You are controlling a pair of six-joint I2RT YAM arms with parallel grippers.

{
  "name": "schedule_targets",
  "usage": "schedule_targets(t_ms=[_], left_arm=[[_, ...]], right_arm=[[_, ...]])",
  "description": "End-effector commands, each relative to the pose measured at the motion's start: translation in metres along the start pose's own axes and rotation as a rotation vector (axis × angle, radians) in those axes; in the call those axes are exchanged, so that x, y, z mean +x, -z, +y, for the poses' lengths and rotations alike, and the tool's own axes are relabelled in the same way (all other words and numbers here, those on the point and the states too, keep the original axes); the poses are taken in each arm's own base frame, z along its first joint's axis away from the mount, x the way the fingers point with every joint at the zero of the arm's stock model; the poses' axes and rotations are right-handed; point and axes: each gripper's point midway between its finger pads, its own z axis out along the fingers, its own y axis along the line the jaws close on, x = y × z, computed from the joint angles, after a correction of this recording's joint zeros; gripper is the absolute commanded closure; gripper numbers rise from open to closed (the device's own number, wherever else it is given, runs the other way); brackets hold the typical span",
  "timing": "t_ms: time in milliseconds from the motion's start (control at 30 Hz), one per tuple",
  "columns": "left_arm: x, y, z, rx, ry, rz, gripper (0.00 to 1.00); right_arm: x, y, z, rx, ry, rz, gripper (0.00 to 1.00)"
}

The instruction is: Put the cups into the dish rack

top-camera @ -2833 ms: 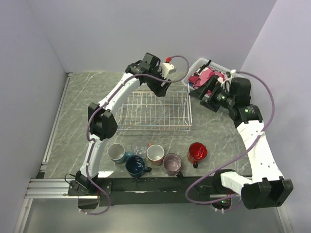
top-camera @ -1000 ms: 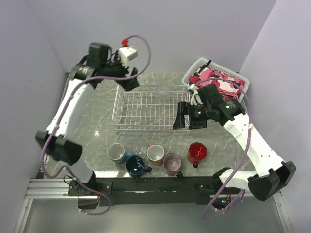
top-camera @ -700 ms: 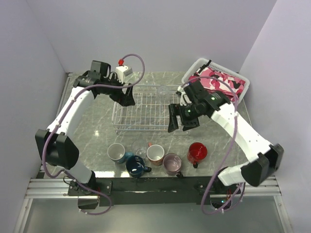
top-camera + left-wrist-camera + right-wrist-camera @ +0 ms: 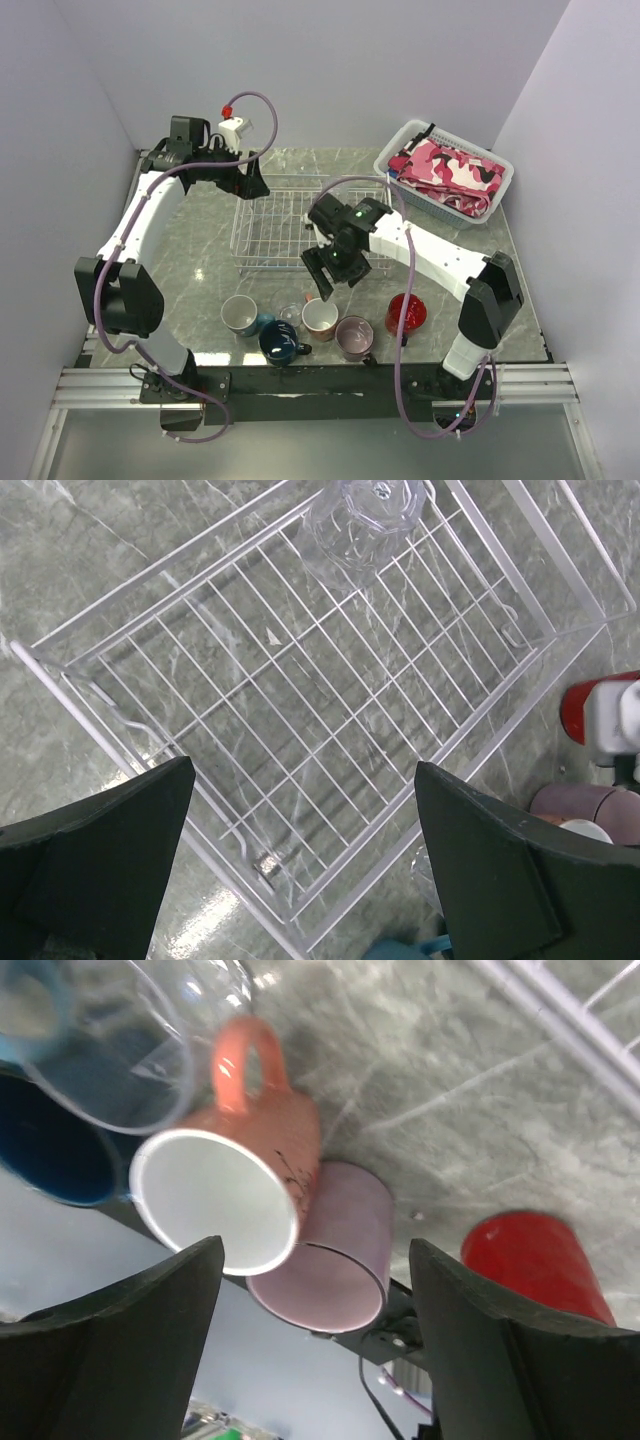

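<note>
The cups stand upright in a row at the desk's (image 4: 185, 255) near edge. The right gripper (image 4: 320, 280) hangs just over the salmon-orange mug (image 4: 320, 319), jaws open and empty. The mug's handle points away, toward the dish rack (image 4: 262, 228). This arm is far the nearer. The rack holds one clear glass (image 4: 365, 518) at its far side. The left gripper (image 4: 303, 775) hovers over the rack, jaws wide and empty.

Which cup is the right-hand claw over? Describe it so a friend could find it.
Look at the table's near edge, just before the wire dish rack. Midway along the row there stands the salmon-orange mug, between a clear glass and a mauve mug. It alone is orange, white inside.
</note>
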Motion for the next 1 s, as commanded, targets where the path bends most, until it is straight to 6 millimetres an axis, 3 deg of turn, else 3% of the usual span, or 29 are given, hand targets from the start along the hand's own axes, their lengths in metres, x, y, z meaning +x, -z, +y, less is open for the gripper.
schedule_targets(t_ms=[0,233,500,800,900,933,967], left_arm=[[-0.023,0.007,-0.006,0.030,-0.048,-0.065,0.02],[-0.025,0.012,-0.009,0.038,-0.047,-0.073,0.01],[-0.024,0.015,-0.011,0.037,-0.046,-0.068,0.01],[-0.026,0.014,-0.007,0.019,-0.052,-0.073,0.01],[-0.030,0.016,-0.007,0.014,-0.054,-0.079,0.01],[-0.031,0.016,-0.007,0.014,-0.056,-0.079,0.01],[-0.032,0.017,-0.007,0.012,-0.057,-0.082,0.01]], right_arm=[[0.014,-0.006,-0.010,0.081,0.036,-0.024,0.21],[0.016,-0.026,-0.009,0.116,0.069,-0.055,0.28],[0.008,-0.053,-0.008,0.119,0.076,-0.120,0.45],[0.024,-0.083,-0.010,0.114,0.073,-0.099,0.60],[0.027,-0.085,-0.013,0.128,0.076,-0.089,0.83],[0.024,-0.082,-0.012,0.127,0.077,-0.097,1.00],[0.025,-0.077,-0.017,0.159,0.084,-0.094,1.00]])
